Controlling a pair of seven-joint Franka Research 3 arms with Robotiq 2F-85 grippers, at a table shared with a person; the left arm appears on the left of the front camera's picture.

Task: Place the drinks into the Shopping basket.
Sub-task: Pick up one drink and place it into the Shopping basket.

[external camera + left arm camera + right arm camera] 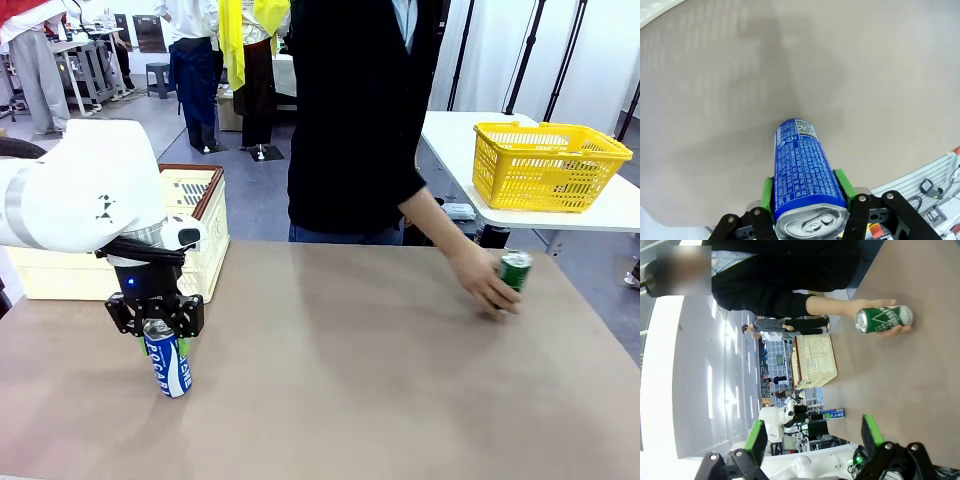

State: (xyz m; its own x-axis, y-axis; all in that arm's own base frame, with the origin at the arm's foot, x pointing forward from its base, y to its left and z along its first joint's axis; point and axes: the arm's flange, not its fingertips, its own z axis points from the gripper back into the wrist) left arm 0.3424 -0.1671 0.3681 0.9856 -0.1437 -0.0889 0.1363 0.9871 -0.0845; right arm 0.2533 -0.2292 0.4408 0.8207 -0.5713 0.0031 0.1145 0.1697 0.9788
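My left gripper (160,335) is shut on the blue can (168,358) near its top, at the table's near left. In the left wrist view the green pads (842,182) press both sides of the blue can (802,175), which leans slightly. The green can (515,270) stands at the far right with a person's hand (488,285) around it; the right wrist view shows this green can (884,319) too. The Shopping basket (195,215) stands behind my left arm, off the table's far left edge. My right gripper (812,435) is open and holds nothing.
A yellow mesh basket (545,165) rests on a white side table (450,140) at the back right. The person stands at the far edge, leaning an arm over the right side. The brown table (340,380) lies bare in the middle.
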